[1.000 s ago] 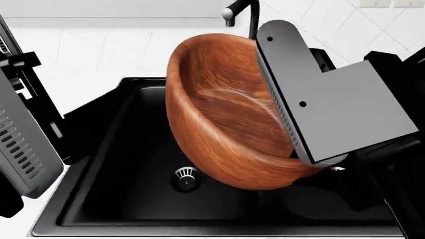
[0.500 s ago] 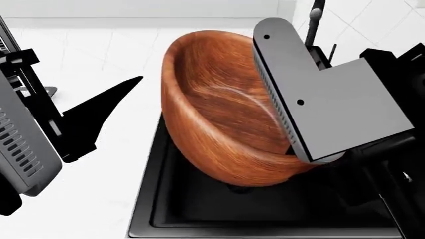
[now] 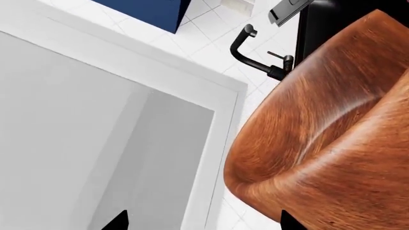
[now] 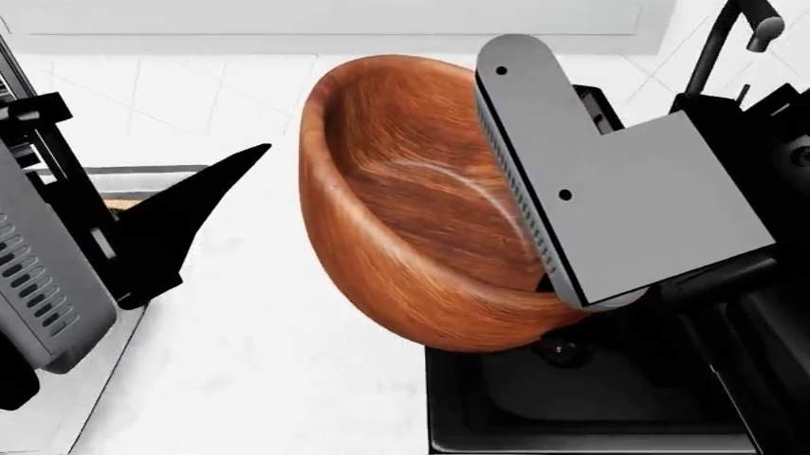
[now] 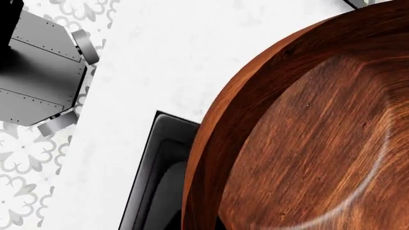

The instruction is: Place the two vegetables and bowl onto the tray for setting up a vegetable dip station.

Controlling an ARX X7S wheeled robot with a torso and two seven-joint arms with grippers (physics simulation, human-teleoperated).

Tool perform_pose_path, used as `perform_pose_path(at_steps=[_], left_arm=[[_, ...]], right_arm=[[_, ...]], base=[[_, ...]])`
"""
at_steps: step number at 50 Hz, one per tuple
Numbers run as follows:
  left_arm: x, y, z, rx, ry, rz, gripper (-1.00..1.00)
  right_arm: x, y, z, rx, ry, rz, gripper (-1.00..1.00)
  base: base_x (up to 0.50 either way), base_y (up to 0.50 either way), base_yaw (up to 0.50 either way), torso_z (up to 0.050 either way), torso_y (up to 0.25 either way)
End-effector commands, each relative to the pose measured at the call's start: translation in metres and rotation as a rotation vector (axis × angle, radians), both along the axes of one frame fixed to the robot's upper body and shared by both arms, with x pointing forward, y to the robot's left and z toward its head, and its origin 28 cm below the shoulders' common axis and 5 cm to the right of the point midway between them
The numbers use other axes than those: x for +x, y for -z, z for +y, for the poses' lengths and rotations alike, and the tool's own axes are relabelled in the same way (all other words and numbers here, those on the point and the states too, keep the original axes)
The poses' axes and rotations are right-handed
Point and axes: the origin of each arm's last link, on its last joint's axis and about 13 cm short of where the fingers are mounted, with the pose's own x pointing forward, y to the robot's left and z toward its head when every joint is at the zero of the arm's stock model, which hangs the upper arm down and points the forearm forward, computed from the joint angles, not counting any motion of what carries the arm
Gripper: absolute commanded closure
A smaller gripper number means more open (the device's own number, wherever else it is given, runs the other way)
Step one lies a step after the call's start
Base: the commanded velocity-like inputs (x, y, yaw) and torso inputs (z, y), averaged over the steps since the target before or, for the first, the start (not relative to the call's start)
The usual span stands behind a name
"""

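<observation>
My right gripper is shut on the rim of the wooden bowl and holds it tilted in the air, over the white counter beside the sink. In the right wrist view the bowl fills the right side, its rim between my jaws. My left gripper is open and empty, left of the bowl; its two black fingertips stand wide apart, with the bowl beside them. A dark grey strip behind my left arm may be the tray's rim. The cucumber and carrot are not clearly in view.
The black sink lies at the lower right, also in the right wrist view. Its black faucet stands at the back right, also in the left wrist view. White counter spreads under the bowl. The robot's base shows over patterned floor.
The view has swung left: the sink has slid from centre to the lower right. The bowl, still gripped, now hangs over white counter. The dark grey strip has appeared at the left.
</observation>
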Motion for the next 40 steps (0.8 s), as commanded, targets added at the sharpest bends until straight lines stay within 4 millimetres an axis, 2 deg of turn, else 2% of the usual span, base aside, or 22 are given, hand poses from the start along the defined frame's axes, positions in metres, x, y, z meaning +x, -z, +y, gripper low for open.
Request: perform_pose_path(at_steps=[1, 40], left_arm=[[-0.0001, 0.0002, -0.0001, -0.001, 0.000, -0.001, -1.00], [0.0002, -0.0025, -0.0007, -0.001, 0.003, -0.010, -1.00]], right_arm=[[0.0002, -0.0010, -0.0001, 0.014, -0.010, -0.025, 1.00], [0.0049, 0.0008, 0.0013, 0.037, -0.052, -0.057, 1.00]], base=[[0.00, 0.50, 0.00, 0.000, 0.000], [0.00, 0.50, 0.00, 0.000, 0.000]])
